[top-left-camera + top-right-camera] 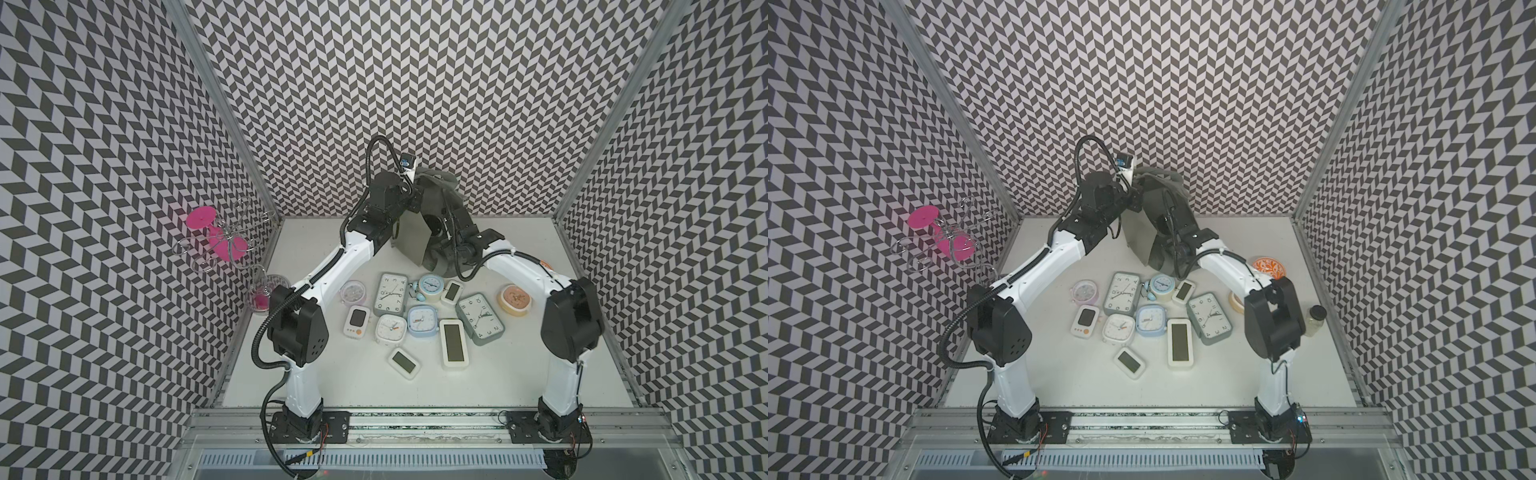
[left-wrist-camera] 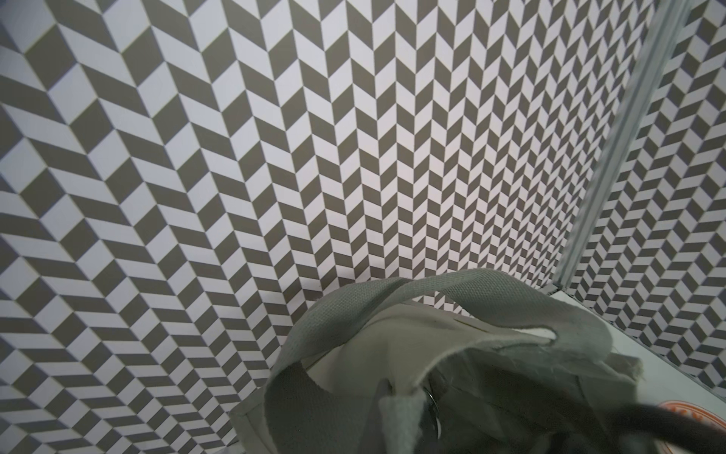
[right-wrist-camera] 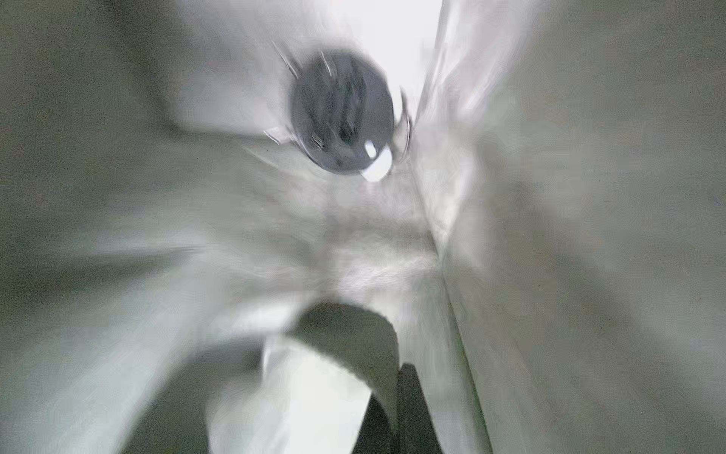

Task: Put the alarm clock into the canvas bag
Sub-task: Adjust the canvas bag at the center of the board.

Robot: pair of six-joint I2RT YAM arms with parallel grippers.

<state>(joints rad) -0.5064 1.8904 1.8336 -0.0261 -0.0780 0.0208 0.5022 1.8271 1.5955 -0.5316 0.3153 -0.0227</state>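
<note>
The grey-green canvas bag (image 1: 409, 243) (image 1: 1138, 243) stands at the back middle of the table. My left gripper (image 1: 417, 194) (image 1: 1133, 198) is shut on its rim by a strap handle (image 2: 353, 306) and holds the mouth up. My right arm reaches down into the bag, so its gripper is hidden in both top views. In the blurred right wrist view, a dark round alarm clock (image 3: 341, 114) with thin metal parts lies deep in the bag, apart from my right gripper (image 3: 404, 408). That gripper's dark fingers are together against a fold of cloth.
Several more clocks lie in front of the bag: a grey rectangular one (image 1: 390, 294), a blue round one (image 1: 430, 286), a white digital one (image 1: 453, 343). An orange plate (image 1: 1268, 266) and a jar (image 1: 1314, 320) stand at the right. A pink holder in a wire rack (image 1: 208, 232) sits at the left wall.
</note>
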